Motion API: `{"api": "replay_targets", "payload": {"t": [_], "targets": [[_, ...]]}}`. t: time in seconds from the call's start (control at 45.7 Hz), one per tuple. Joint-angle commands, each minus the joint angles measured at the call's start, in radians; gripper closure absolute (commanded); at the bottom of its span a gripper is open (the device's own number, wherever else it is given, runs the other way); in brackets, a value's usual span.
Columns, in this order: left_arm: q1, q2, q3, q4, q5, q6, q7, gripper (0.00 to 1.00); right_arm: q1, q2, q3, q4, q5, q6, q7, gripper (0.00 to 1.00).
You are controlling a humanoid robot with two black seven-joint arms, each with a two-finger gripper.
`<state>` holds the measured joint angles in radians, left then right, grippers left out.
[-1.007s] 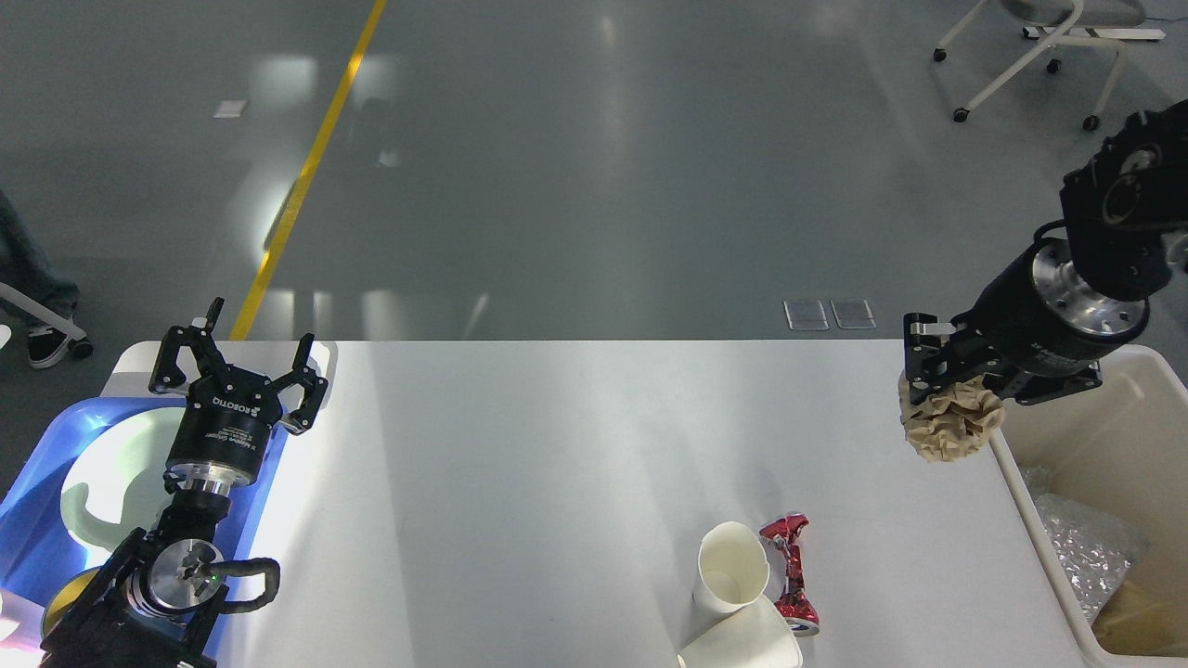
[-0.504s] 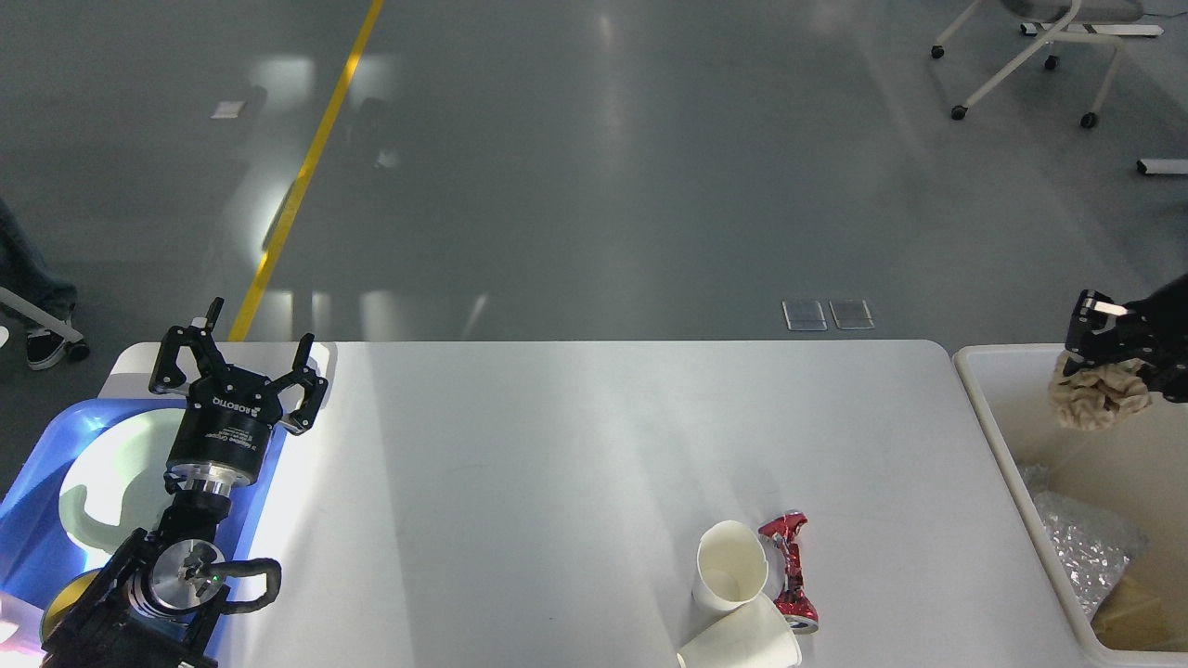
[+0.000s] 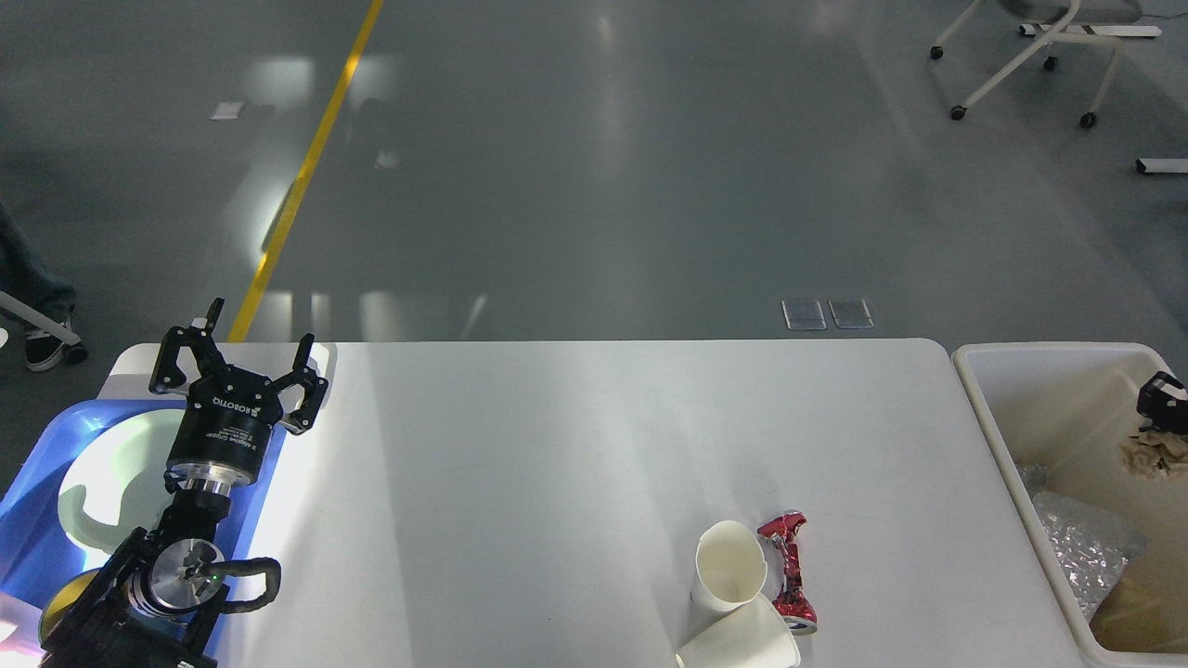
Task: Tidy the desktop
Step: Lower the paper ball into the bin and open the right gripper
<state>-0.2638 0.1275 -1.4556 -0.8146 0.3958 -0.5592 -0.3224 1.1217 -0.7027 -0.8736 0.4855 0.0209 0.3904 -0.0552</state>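
Evidently my right gripper [image 3: 1160, 408] carries its crumpled brown paper [image 3: 1154, 453] over the beige bin [image 3: 984, 390] for dropping, though its grip is unreadable, while my left gripper [image 3: 243, 362] hangs spread above the desktop [image 3: 557, 445].

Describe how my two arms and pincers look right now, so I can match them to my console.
The left pincer is matte black with two linked fingers, on a black cylinder with white ROBOTIQ lettering. Below it sit a bare silver metal ring, black arm links, a silver joint cap with a small green light, and a looped black cable. Of the right pincer only a black tip shows at the frame edge.
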Motion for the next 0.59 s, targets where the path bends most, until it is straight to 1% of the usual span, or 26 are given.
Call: {"api": "replay_targets", "payload": {"t": [0.0,0.153,0.241,0.35,0.569], "targets": [[0.0,0.0,0.0,0.0,0.0,-0.001,0.0,0.03,-0.164,0.061,0.084,-0.113,-0.001,-0.137,0.0,1.0],[0.0,0.0,0.0,0.0,0.0,-0.001,0.0,0.03,-0.331,0.201,0.094,-0.232,0.017,-0.323,0.0,1.0],[0.0,0.0,0.0,0.0,0.0,0.001,0.0,0.03,-0.413,0.268,0.096,-0.304,0.017,-0.401,-0.002,1.0],[0.0,0.0,0.0,0.0,0.0,0.001,0.0,0.03,-0.485,0.324,0.097,-0.343,0.017,-0.442,0.0,1.0],[0.0,0.0,0.0,0.0,0.0,-0.001,0.0,0.03,-0.534,0.351,0.136,-0.343,0.017,-0.466,-0.002,1.0]]}}
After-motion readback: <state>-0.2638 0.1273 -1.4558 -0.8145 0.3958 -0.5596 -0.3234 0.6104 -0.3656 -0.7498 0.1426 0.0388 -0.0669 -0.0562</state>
